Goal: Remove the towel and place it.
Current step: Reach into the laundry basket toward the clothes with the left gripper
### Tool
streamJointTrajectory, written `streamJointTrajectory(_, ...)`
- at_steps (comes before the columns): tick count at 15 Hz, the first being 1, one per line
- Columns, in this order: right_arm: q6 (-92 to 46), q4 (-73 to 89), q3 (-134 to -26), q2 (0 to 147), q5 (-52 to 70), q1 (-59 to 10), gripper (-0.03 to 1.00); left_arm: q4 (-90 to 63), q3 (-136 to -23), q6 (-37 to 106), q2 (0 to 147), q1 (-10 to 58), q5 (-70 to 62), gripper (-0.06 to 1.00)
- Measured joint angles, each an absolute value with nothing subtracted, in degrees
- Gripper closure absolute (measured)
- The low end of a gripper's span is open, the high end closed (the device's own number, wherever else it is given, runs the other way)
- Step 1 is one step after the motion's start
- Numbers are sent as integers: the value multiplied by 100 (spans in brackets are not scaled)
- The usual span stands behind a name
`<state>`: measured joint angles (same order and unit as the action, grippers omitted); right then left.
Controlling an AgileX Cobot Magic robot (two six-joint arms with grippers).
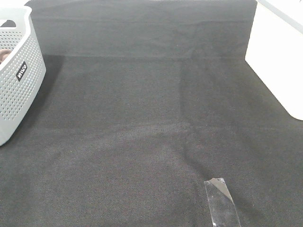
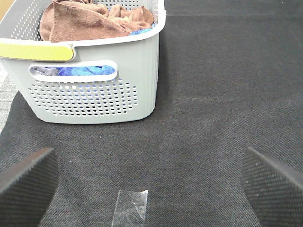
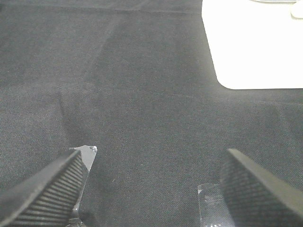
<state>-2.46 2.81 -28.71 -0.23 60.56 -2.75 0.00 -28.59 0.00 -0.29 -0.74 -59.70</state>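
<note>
Left gripper (image 2: 151,189): jaws spread wide, empty. Right gripper (image 3: 154,189): jaws spread, empty, above dark grey-black table covering (image 1: 151,118). Rust-brown microfibre towel (image 2: 90,21): bunched inside grey perforated plastic basket (image 2: 94,99), well apart from both. Judged: removal not begun; grasp, lift-out, placing all outstanding.
</note>
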Motion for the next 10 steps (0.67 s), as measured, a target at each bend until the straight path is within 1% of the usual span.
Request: streamJointTrajectory(10,-246,281,-2871,-23,6056,-275,21,0,-2859,0,-29,-74,-5970,-5)
